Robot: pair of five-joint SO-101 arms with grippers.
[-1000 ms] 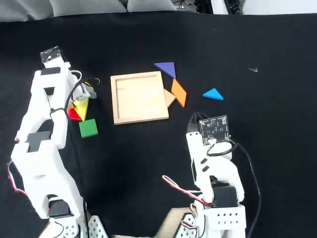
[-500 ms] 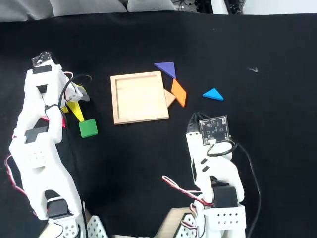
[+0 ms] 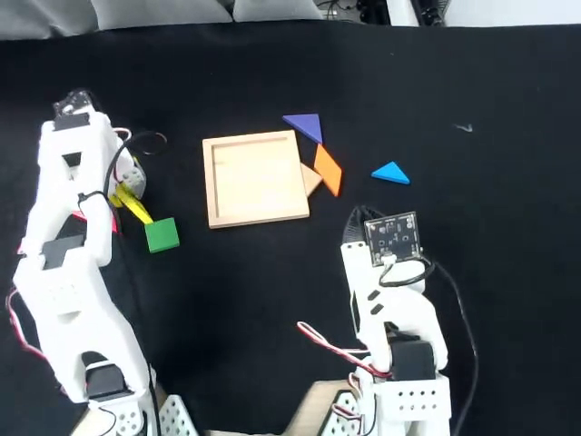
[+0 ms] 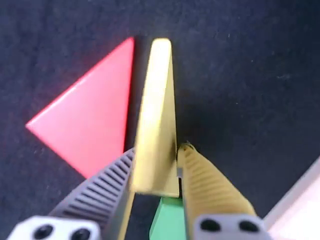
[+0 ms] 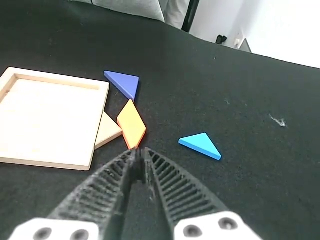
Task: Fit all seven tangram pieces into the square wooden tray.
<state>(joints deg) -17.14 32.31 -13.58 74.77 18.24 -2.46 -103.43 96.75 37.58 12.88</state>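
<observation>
My left gripper (image 4: pixel 155 150) is shut on a yellow tangram piece (image 4: pixel 156 115), held on edge just above the black cloth. A red triangle (image 4: pixel 90 125) lies flat beside it and a green square (image 4: pixel 167 220) sits below the fingers. In the high view the left gripper (image 3: pixel 127 186) stands left of the wooden tray (image 3: pixel 214 218), with the yellow piece (image 3: pixel 136 207) and green square (image 3: pixel 162 234) beside it. My right gripper (image 5: pixel 136 157) is shut on nothing, near the orange parallelogram (image 5: pixel 132 124). The tray (image 5: pixel 45 162) holds no pieces.
Right of the tray lie a dark blue triangle (image 3: pixel 304 125), the orange parallelogram (image 3: pixel 328 169), a tan triangle (image 3: pixel 311 180) touching the tray's edge, and a light blue triangle (image 3: pixel 390 173) farther right. The right arm (image 3: pixel 392 238) is folded back near the table's front.
The left arm has swung left and the yellow piece has tipped up on edge in its gripper. The arm now covers the red triangle in the high view. The right arm has not moved.
</observation>
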